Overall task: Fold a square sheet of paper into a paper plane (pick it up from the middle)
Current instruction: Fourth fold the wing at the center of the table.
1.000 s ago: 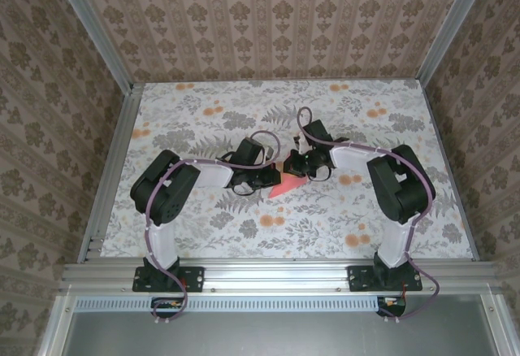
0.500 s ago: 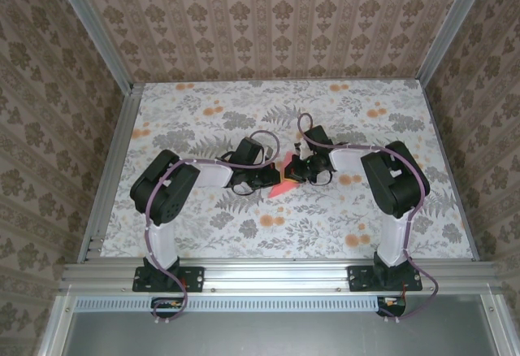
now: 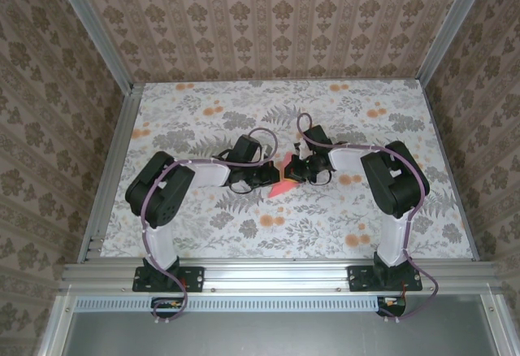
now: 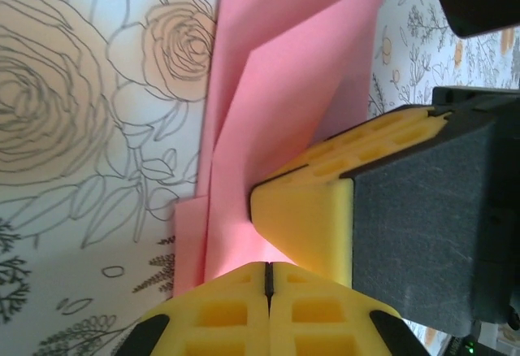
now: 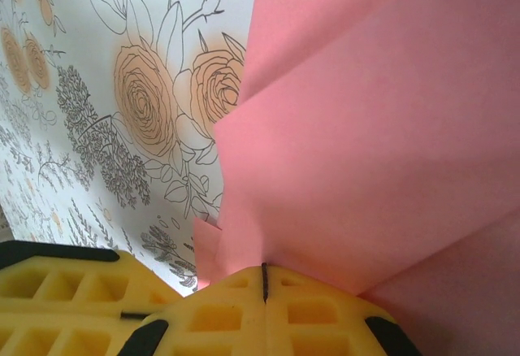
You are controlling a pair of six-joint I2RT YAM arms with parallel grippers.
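The square sheet of paper [image 3: 280,186], salmon-pink and folded into overlapping creased flaps, lies at the middle of the table between both arms. My left gripper [image 3: 274,176] is shut on its near edge; in the left wrist view the paper [image 4: 276,88] runs up from my closed yellow fingertips [image 4: 268,268]. My right gripper [image 3: 292,171] faces it from the right, shut on the same paper [image 5: 374,128], whose crease ends at its closed jaw seam [image 5: 264,273]. The two grippers nearly touch: the right one's yellow finger [image 4: 313,210] stands just beside the left's tips.
A flower-printed cloth covers the table [image 3: 366,226]. Aluminium rails [image 3: 110,169] bound it left, right and front, with patterned walls behind. Both arm bases stand at the near edge [image 3: 268,279].
The right gripper has moved down beside the left gripper and stopped at the paper. The paper shows smaller and more bunched between them. The left arm shifted slightly.
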